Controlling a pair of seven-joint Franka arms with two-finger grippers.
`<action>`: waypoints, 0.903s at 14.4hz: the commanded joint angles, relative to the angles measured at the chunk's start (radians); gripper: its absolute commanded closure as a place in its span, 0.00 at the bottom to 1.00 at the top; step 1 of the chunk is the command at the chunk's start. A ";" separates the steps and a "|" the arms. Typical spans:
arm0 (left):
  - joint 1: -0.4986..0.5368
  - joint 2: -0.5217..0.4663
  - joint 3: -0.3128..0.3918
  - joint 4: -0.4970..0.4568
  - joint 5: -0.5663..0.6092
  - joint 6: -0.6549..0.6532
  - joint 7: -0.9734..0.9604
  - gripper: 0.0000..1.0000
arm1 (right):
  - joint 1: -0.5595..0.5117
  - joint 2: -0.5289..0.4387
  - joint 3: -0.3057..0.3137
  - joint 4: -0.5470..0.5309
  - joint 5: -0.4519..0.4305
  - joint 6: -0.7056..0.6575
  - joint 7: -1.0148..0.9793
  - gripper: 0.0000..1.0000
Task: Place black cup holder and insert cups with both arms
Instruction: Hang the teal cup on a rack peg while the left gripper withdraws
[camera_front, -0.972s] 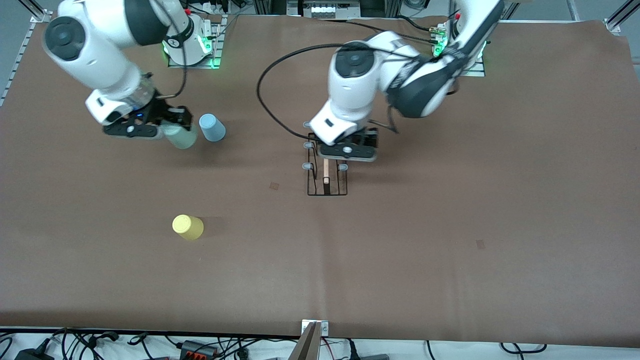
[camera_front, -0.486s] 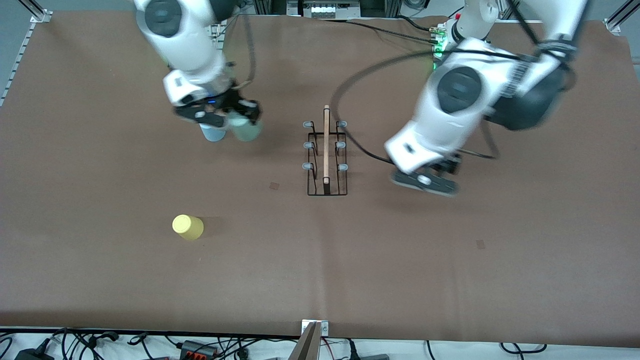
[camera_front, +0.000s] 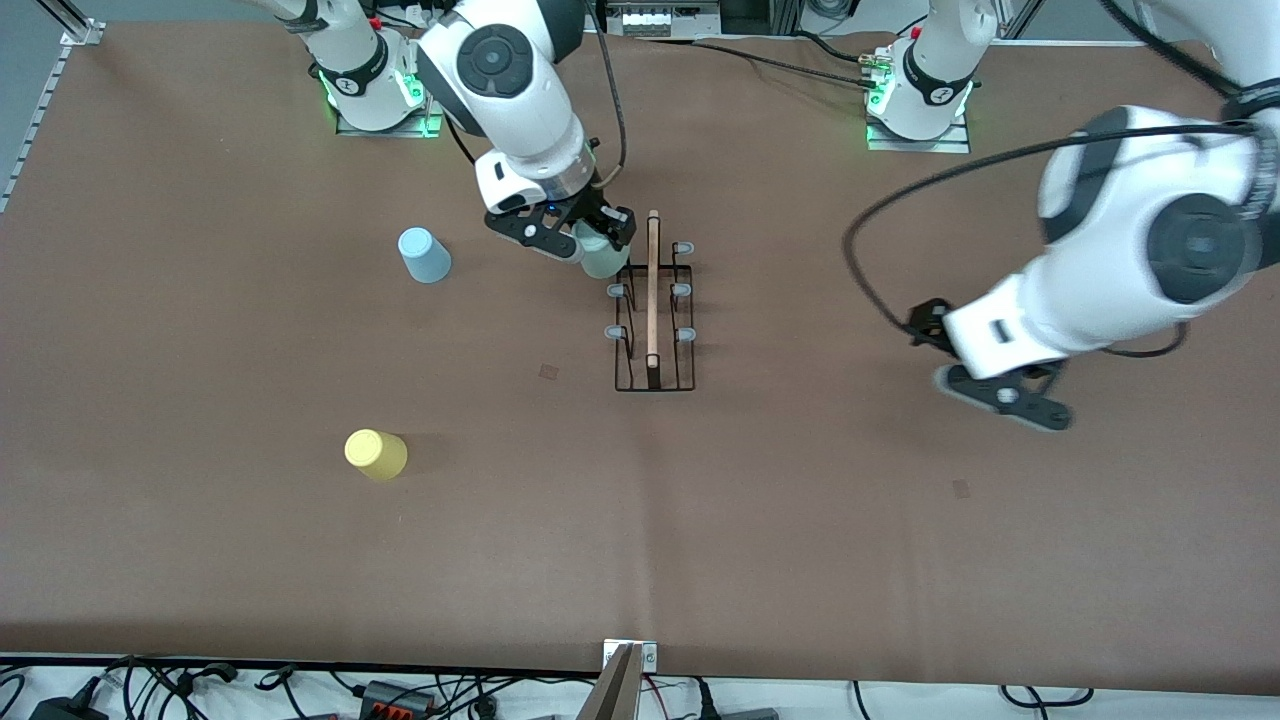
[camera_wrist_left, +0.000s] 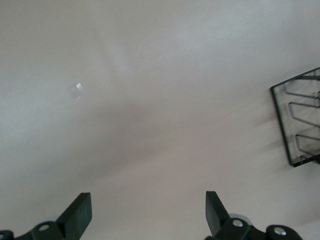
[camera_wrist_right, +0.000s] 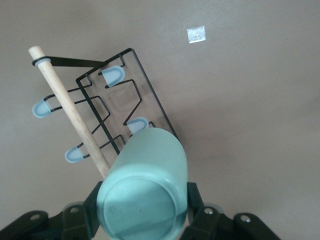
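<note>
Two tools are at work. The right tool (camera_front: 590, 243) is closed on the mint cup (camera_wrist_right: 143, 195), carried mouth-down over the peg row at the rack's end farthest from the front camera, presumably so it can be lowered onto a capped peg (camera_wrist_right: 137, 125). The black cup holder (camera_front: 652, 300) stands mid-counter. The left tool (camera_wrist_left: 145, 215) hangs open and empty over bare counter (camera_front: 900, 560) toward its own end, apparently clearing room. The blue cup (camera_front: 424, 255) and yellow cup (camera_front: 375, 453) sit inverted, well apart, toward the right arm's end.
</note>
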 joint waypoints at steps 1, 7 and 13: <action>0.035 -0.203 0.074 -0.259 -0.028 0.091 0.039 0.00 | 0.026 0.038 -0.001 0.019 -0.037 0.024 0.046 0.97; 0.138 -0.394 0.089 -0.438 -0.028 0.259 0.021 0.00 | 0.045 0.040 0.010 -0.064 -0.114 0.052 0.078 0.97; 0.048 -0.396 0.170 -0.434 -0.028 0.181 0.029 0.00 | 0.039 0.046 0.019 -0.062 -0.115 0.081 0.077 0.00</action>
